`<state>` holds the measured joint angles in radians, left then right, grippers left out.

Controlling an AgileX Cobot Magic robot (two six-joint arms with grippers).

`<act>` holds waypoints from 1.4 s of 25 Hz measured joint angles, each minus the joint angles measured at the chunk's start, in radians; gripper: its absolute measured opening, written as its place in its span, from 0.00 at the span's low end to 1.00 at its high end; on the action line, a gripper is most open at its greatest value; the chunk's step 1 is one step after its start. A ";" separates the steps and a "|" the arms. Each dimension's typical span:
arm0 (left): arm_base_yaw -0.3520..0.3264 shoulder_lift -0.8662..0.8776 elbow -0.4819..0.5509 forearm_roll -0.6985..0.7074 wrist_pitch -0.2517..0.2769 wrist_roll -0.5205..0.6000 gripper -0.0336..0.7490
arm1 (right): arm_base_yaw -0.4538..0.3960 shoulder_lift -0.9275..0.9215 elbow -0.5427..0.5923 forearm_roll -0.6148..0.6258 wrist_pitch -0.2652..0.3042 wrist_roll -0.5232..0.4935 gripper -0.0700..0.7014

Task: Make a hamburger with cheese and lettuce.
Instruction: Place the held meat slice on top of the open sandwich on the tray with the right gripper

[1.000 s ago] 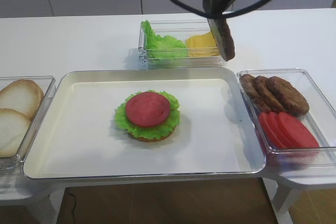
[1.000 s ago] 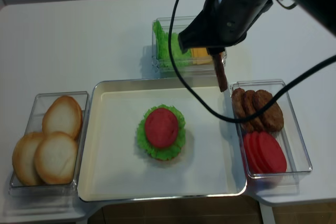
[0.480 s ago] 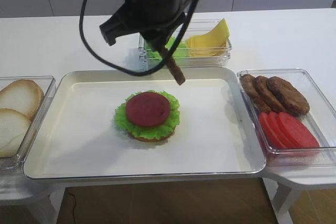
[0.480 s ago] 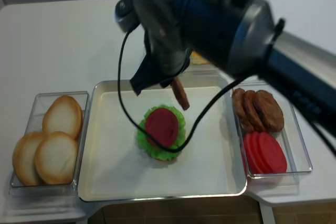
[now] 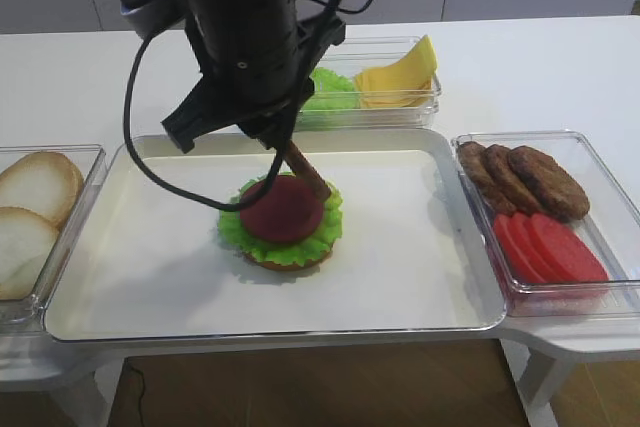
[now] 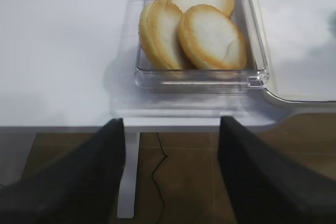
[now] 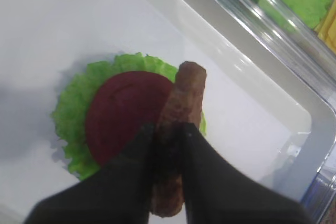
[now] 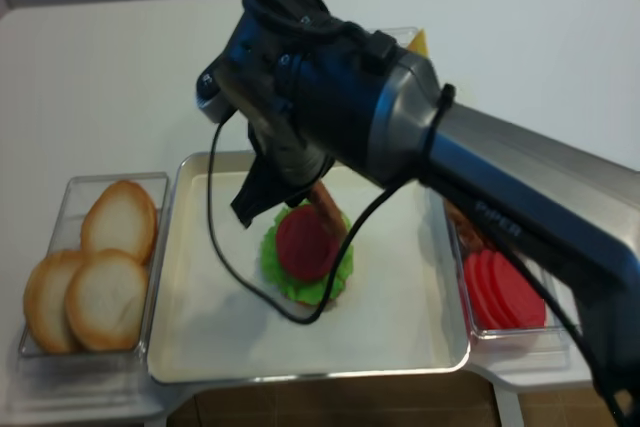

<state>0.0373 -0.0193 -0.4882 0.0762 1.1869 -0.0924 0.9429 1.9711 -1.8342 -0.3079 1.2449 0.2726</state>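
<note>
The hamburger (image 5: 282, 215) lies mid-tray: tan bun base, frilly green leaf, red round slice on top. It also shows in the right wrist view (image 7: 123, 111) and the realsense view (image 8: 305, 247). My right gripper (image 7: 167, 129) is shut on a brown patty (image 7: 182, 103), held edge-on and tilted. The patty's lower end (image 5: 305, 171) is right at the red slice's far right edge. Cheese (image 5: 400, 77) and lettuce (image 5: 328, 87) sit in the clear box behind the tray. My left gripper (image 6: 170, 148) is open and empty, off the table's front edge by the bun box.
The white tray (image 5: 150, 277) holds the stack. A clear box at left holds pale bun halves (image 5: 35, 187), which also show in the left wrist view (image 6: 210, 35). A clear box at right holds brown patties (image 5: 525, 177) and red slices (image 5: 550, 247). The right arm (image 8: 350, 97) reaches across the tray.
My right gripper has carried the patty from back right, near the cheese box, leftward and down to the hamburger. The stack has not moved.
</note>
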 joint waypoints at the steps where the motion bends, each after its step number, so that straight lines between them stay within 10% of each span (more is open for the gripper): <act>1: 0.000 0.000 0.000 0.000 0.000 0.000 0.58 | 0.004 0.000 0.000 -0.003 0.000 0.000 0.25; 35: 0.000 0.000 0.000 0.000 0.000 0.000 0.58 | 0.014 0.028 -0.002 -0.029 -0.002 -0.011 0.25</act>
<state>0.0373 -0.0193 -0.4882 0.0762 1.1869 -0.0924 0.9565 1.9986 -1.8365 -0.3367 1.2426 0.2619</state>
